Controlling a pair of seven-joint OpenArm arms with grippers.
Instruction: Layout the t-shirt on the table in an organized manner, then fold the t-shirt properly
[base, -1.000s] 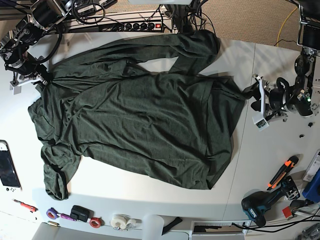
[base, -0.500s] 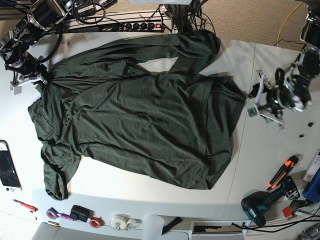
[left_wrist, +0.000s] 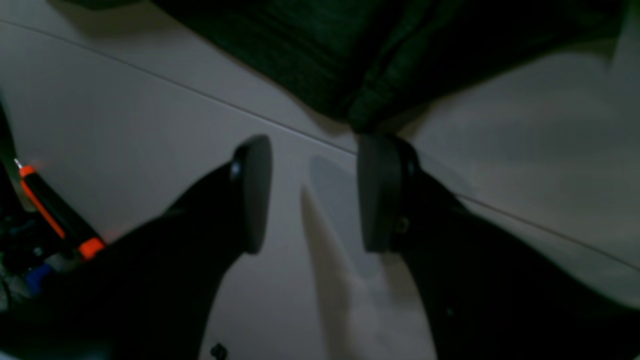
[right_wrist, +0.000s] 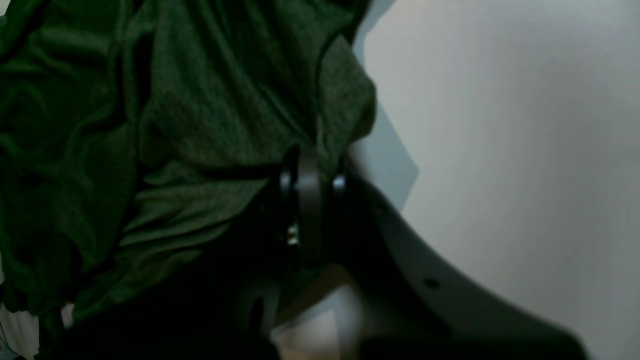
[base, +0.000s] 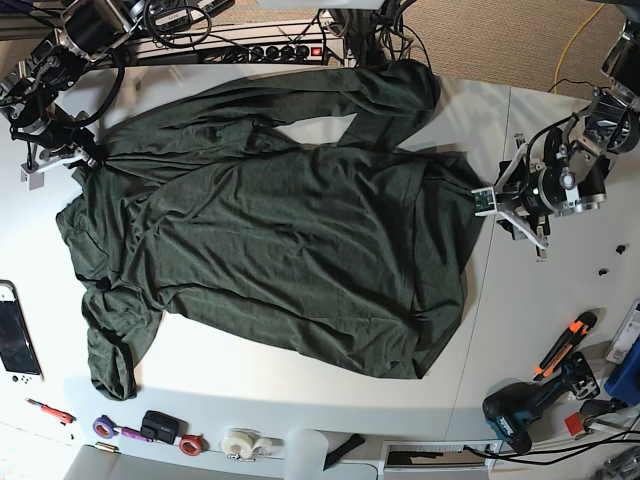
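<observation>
1. We see the dark green t-shirt (base: 280, 230) spread across the white table (base: 560, 300), mostly flat but wrinkled, with one part doubled back along its far edge and a sleeve bunched at the near-left corner — so the layout step is not finished.
2. Our right gripper (right_wrist: 310, 175) is clamped shut on a bunched fold of the t-shirt at its far-left corner; we judge that this pins the corner so the cloth can be tensioned from the other side.
3. Our left gripper (left_wrist: 312, 192) hangs just off the shirt's opposite edge with its jaws apart and nothing between them, only bare table and the seam line (left_wrist: 175, 85) below — placed, we judge, to take that nearby hem.
4. An orange-handled tool (base: 565, 345) lies well apart from the cloth, so it should not interfere.
</observation>
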